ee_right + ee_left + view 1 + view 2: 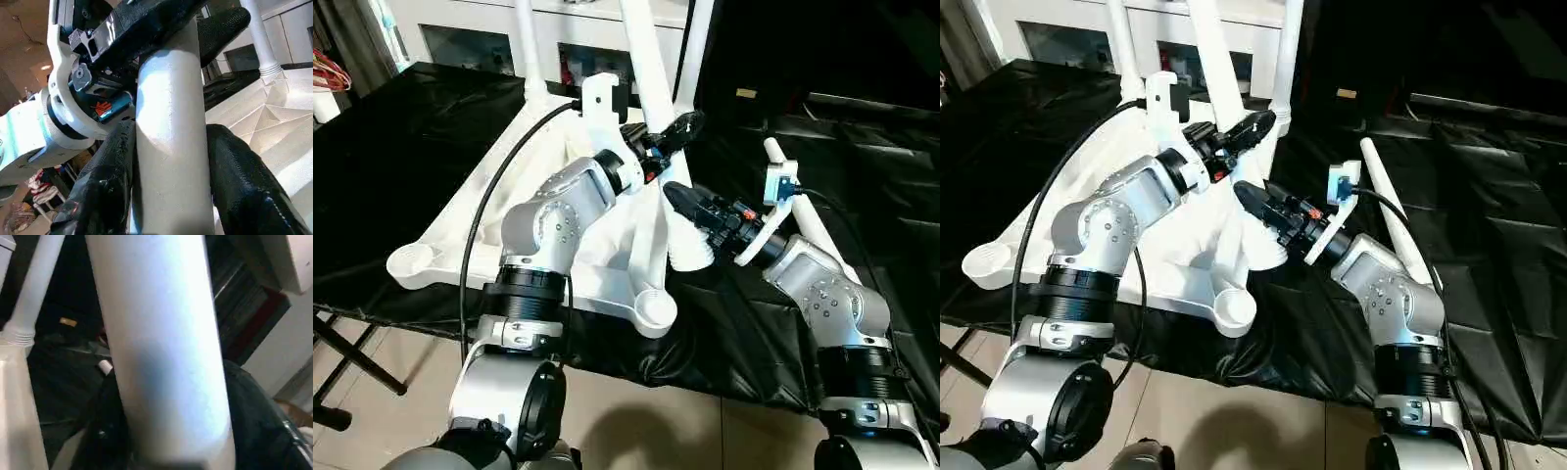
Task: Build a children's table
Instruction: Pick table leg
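The children's table top (460,225) lies upside down on a black cloth. Two white legs (524,39) (698,39) stand in its far corner sockets. A third leg (641,59) leans over the top, its flared, ribbed end (690,253) low, near the top's right rim and beside an empty socket (656,308). My right gripper (675,196) is shut on this leg just above the flare, with a black finger (107,181) on each side of the tube. My left gripper (668,135) is closing on the same leg (161,333) a little higher up. Another leg (808,220) lies on the cloth behind my right arm.
A white cabinet (470,39) with glass doors stands behind the work table. The black cloth (391,127) covers the table, whose near edge (705,377) drops to a tiled floor. A black folding stand (342,362) shows at the lower left.
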{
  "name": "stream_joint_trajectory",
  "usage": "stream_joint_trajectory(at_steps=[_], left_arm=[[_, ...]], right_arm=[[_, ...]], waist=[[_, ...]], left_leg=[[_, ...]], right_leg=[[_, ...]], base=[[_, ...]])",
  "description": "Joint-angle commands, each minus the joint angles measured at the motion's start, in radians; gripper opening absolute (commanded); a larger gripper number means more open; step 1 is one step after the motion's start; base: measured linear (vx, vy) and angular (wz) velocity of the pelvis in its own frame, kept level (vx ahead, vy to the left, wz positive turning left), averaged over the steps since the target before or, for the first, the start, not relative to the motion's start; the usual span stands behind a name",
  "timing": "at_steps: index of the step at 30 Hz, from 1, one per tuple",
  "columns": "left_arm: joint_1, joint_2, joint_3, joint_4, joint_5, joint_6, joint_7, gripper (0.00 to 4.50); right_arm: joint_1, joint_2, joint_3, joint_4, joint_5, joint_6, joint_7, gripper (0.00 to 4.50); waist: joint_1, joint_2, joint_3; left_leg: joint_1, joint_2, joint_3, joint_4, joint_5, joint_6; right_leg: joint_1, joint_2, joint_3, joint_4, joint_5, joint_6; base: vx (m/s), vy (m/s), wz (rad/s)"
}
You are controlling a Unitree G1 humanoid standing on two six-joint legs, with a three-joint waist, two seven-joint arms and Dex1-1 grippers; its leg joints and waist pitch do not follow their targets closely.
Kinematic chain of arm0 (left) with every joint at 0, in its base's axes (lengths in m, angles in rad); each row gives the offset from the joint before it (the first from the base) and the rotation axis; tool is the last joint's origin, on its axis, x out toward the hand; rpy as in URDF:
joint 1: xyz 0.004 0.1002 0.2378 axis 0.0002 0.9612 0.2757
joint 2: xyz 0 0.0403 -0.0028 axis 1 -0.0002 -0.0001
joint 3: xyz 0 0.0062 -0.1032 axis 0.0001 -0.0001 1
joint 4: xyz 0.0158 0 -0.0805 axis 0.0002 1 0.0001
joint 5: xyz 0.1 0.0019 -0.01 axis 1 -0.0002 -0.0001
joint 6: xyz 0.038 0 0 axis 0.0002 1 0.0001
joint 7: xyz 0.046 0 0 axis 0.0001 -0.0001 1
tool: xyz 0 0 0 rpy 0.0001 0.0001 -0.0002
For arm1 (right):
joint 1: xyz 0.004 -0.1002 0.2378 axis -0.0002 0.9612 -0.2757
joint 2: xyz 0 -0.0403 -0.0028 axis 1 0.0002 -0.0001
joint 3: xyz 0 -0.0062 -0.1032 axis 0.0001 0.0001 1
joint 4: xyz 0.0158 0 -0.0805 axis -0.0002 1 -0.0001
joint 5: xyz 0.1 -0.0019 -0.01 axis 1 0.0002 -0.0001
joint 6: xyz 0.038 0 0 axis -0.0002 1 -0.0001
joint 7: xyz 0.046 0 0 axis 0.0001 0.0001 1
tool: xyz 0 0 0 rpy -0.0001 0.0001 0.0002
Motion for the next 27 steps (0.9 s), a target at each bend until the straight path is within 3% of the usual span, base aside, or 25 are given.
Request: stream_joint_trajectory(at_steps=[1, 3, 6, 7, 8, 12, 22, 27], left_arm=[[-0.017, 0.006, 0.003, -0.014, 0.006, -0.006, 0.009, 2.18], [-0.015, 0.008, -0.003, -0.016, 0.009, -0.010, 0.004, 2.13], [-0.008, 0.029, -0.054, -0.028, 0.055, -0.035, -0.022, 2.07], [-0.008, 0.034, -0.067, -0.030, 0.068, -0.042, -0.029, 2.06], [-0.008, 0.037, -0.074, -0.031, 0.073, -0.045, -0.032, 2.06], [-0.008, 0.065, -0.136, -0.043, 0.115, -0.068, -0.061, 1.91], [0.006, 0.081, -0.215, -0.083, 0.146, -0.089, -0.126, 1.89], [0.018, 0.087, -0.245, -0.110, 0.144, -0.084, -0.164, 1.89]], right_arm=[[-0.001, -0.016, -0.004, -0.048, 0.017, -0.006, -0.003, 1.84], [0.000, -0.019, 0.001, -0.048, 0.007, -0.012, -0.006, 1.84], [-0.014, -0.044, 0.046, -0.016, -0.062, -0.014, -0.032, 2.56], [-0.019, -0.053, 0.059, -0.008, -0.080, -0.016, -0.032, 2.63], [-0.022, -0.059, 0.066, -0.004, -0.088, -0.018, -0.031, 2.63], [-0.044, -0.102, 0.120, -0.008, -0.149, -0.016, -0.032, 3.01], [-0.085, -0.155, 0.217, 0.010, -0.216, 0.031, -0.015, 3.04], [-0.088, -0.156, 0.232, 0.024, -0.214, 0.050, -0.009, 3.04]], waist=[[-0.002, 0.000, -0.082], [-0.003, -0.002, -0.081], [-0.002, -0.004, -0.081], [-0.005, -0.010, -0.081], [-0.004, -0.006, -0.081], [-0.004, -0.012, -0.080], [-0.004, -0.018, -0.080], [-0.004, -0.017, -0.082]], left_leg=[[0.029, 0.031, -0.025, -0.064, -0.155, -0.007], [0.029, 0.031, -0.024, -0.064, -0.154, -0.004], [0.030, 0.033, -0.025, -0.065, -0.146, -0.005], [0.029, 0.032, -0.024, -0.065, -0.141, -0.006], [0.030, 0.032, -0.024, -0.065, -0.141, -0.009], [0.030, 0.032, -0.023, -0.065, -0.132, -0.011], [0.028, 0.031, -0.021, -0.061, -0.119, 0.007], [0.029, 0.033, -0.020, -0.059, -0.105, 0.011]], right_leg=[[0.052, -0.074, 0.044, -0.081, -0.040, -0.186], [0.052, -0.074, 0.044, -0.082, -0.041, -0.184], [0.051, -0.073, 0.044, -0.083, -0.053, -0.172], [0.051, -0.072, 0.045, -0.084, -0.055, -0.165], [0.051, -0.073, 0.045, -0.083, -0.062, -0.161], [0.051, -0.074, 0.046, -0.082, -0.070, -0.154], [0.052, -0.075, 0.047, -0.078, -0.056, -0.177], [0.051, -0.074, 0.047, -0.074, -0.027, -0.188]], base=[[0.000, 0.000, 0.00], [0.000, 0.000, 0.00], [0.000, 0.000, 0.00], [0.000, 0.000, 0.00], [0.000, 0.000, 0.00], [0.000, 0.000, 0.00], [0.000, 0.000, 0.00], [0.000, 0.000, 0.00]])
